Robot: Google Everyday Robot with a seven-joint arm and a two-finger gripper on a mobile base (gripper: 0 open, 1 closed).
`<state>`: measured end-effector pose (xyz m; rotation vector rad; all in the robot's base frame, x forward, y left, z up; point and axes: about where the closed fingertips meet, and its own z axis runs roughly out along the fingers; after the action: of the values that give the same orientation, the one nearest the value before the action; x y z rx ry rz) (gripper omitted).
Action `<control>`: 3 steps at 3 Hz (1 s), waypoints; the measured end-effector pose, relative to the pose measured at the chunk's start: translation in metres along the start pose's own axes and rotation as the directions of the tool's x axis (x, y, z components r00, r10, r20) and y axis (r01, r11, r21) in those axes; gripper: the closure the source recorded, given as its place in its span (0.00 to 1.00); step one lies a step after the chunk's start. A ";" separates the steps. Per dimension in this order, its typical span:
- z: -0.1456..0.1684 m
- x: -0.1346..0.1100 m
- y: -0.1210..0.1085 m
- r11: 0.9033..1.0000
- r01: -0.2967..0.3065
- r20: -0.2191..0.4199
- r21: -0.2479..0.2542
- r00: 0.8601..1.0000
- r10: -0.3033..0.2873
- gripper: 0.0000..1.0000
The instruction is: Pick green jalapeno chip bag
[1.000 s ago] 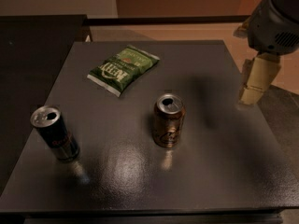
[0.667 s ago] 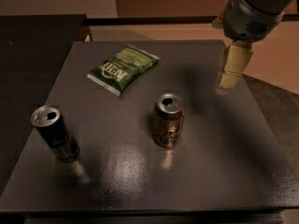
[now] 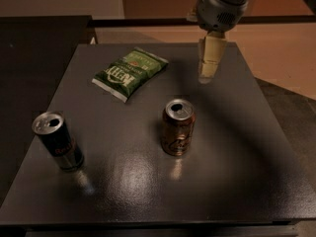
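So, the pincer [image 3: 207,73] hangs over the far right part of the tabletop [image 3: 237,152], tip pointing down, holding nothing. It's fully open, though it reads as one pale block from this angle. The green jalapeno chip bag [image 3: 129,73] lies flat on the tabletop, left of the pincer in view and near the far edge. It's well apart from the pincer, no contact. Closer to the camera, a brown can [image 3: 177,127] stands upright mid-tabletop and a dark can [image 3: 58,147] stands upright near the left edge, both clear of the bag.

Progress, as we judge it: approach only. Nothing grasped, bag not lifted. Left to do: get over the bag, come down, clamp, lift. The brown can sits off the direct line to the bag, so we don't expect interference.

Hidden: the arm above the wrist is cut off at the top edge. Pincer height over the tabletop is hard to gauge. Bag lettering is unreadable.
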<state>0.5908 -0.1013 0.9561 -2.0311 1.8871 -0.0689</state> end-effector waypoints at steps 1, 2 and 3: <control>0.034 -0.030 -0.011 0.993 0.112 -0.001 -0.044 0.994 -0.112 0.00; 0.069 -0.057 -0.019 0.978 0.192 0.025 -0.078 0.981 -0.191 0.00; 0.096 -0.078 -0.025 0.967 0.234 0.068 -0.096 0.971 -0.228 0.00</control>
<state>0.6336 -0.0021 0.8901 -2.2910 1.6435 0.0266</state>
